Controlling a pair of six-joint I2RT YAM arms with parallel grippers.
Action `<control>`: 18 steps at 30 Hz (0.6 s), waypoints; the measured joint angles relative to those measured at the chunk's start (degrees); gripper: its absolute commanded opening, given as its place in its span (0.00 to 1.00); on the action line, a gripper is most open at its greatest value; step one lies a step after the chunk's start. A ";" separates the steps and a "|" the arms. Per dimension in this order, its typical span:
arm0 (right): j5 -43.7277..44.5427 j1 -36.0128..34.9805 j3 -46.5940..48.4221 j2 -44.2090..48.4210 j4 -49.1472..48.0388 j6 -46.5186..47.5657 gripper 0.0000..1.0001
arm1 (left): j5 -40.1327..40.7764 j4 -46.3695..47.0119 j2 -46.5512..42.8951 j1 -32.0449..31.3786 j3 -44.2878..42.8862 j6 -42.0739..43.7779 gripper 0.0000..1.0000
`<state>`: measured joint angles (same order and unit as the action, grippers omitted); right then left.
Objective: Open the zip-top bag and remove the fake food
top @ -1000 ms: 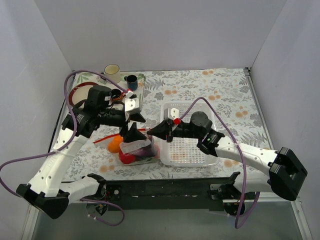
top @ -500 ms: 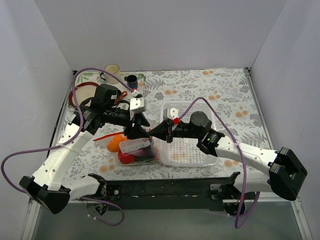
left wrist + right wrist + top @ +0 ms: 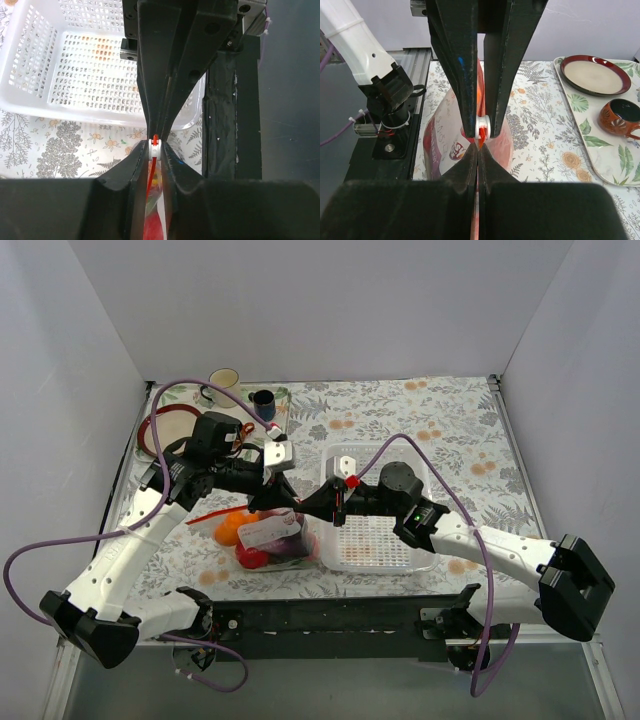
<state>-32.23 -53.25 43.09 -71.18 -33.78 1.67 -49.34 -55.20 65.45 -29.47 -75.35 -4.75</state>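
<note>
Pinching the white zip slider (image 3: 483, 127) between its fingertips, the left gripper (image 3: 154, 148) is clamped on the mouth of the zip-top bag (image 3: 272, 533). The right gripper (image 3: 477, 146) faces it tip to tip. Its fingers are pressed flat together on the thin orange-red zip strip (image 3: 151, 175) right beside the slider, so the two pairs of tips nearly touch.

Below the tips the bag spreads out clear and crinkled, with a printed label on its side, and its lower part appears to rest on the floral tablecloth (image 3: 450, 430). The fake food (image 3: 232, 530) sits inside the bag: an orange ball at the left, a red piece (image 3: 252, 558) at the near end, and darker pieces under the label that are too hidden to name.

Just to the right of the bag stands the white perforated basket (image 3: 375, 540), and the right arm reaches across it toward the bag. The left arm comes in from the left side of the table.

At the far left corner lies a leaf-patterned tray (image 3: 600, 150). It carries a dark red plate (image 3: 592, 75) and a brown mug (image 3: 622, 116). A cream mug (image 3: 223, 382) and a dark mug (image 3: 263, 400) stand near the tray's far end, well apart from the bag.
</note>
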 measured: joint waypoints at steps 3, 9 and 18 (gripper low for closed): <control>-0.48 0.00 0.33 0.00 0.61 0.00 0.01 | 0.37 0.07 0.00 0.00 0.00 0.20 0.00; -0.72 0.00 0.46 0.00 0.81 -0.02 0.01 | 0.48 0.15 0.00 0.00 0.00 0.42 0.00; 4.72 0.28 0.13 2.19 2.82 0.66 0.01 | 6.93 0.35 -1.38 -0.26 0.24 0.92 0.00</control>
<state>-27.51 -52.97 43.22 -68.99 -30.96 2.33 -42.41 -54.85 64.07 -29.74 -75.11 -3.84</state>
